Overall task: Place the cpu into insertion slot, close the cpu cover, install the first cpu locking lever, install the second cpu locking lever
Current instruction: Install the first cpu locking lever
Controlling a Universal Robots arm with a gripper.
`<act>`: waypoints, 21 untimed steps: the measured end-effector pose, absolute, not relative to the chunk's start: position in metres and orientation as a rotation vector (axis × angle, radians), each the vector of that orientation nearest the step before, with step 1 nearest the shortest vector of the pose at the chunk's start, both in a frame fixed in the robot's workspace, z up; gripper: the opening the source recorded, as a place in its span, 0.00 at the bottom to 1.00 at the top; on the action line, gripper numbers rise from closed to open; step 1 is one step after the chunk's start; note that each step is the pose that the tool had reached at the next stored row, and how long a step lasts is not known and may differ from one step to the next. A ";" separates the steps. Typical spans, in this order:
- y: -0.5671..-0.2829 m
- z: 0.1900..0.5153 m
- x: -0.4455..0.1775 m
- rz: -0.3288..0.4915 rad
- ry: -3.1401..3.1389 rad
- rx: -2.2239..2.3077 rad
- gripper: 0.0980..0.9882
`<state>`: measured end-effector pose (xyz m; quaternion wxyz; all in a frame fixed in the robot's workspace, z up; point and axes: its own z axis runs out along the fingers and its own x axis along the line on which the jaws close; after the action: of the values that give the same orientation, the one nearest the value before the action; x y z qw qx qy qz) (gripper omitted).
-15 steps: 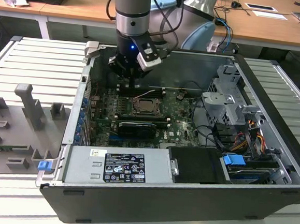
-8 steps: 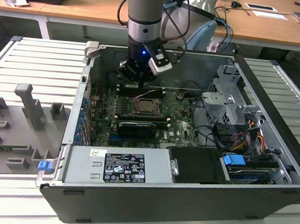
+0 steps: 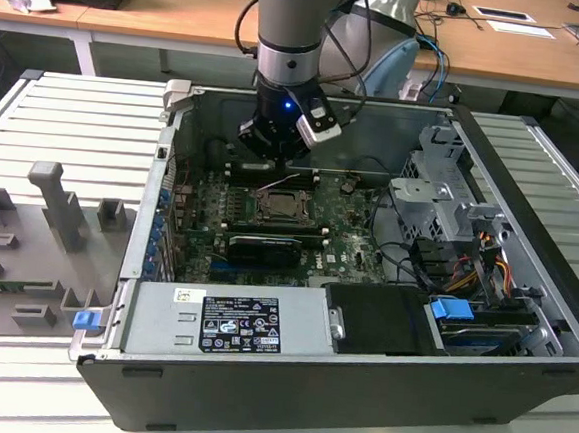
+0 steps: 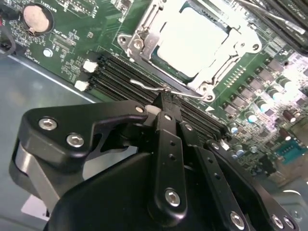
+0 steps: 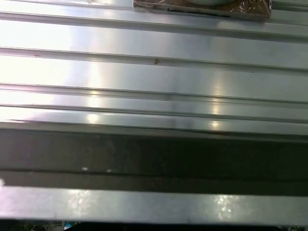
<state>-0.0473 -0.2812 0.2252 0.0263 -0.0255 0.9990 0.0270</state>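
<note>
The arm hangs over the open dark grey computer case [image 3: 285,397] on the ribbed metal counter [image 3: 66,119], its black tool [image 3: 275,140] low above the green motherboard [image 3: 299,227] at upper centre of the exterior view.

In the second wrist view the pale silvery square cpu [image 4: 192,41] sits in its socket at upper centre of the frame, bright under the light. The thin silvery metal cpu cover [image 4: 144,41] lies flat around it, framing the chip rather than standing up on its hinge. So chip in and cover down; by my reading those two steps are done.

Now the levers. A thin wire locking lever [image 4: 159,86] runs along the socket's lower edge in that frame, and the tool's black fingers [image 4: 166,125] are pressed together with their tip right at that wire, touching it or just beside it; I can't tell which, and nothing sits between them. This looks like the first lever step in hand. I'd judge it calls for a steady push that carries the wire down and sideways under its catch, without sliding off onto the black memory slots [image 4: 120,79] just below.
</note>
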 end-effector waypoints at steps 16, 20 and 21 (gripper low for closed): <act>-0.281 0.213 -0.027 0.083 3.087 -0.079 0.01; -0.281 0.208 -0.026 0.083 3.087 -0.079 0.01; -0.281 0.207 -0.026 0.083 3.087 -0.079 0.01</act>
<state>-0.0261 -0.2815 0.2075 0.0262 -0.0255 0.9990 0.0268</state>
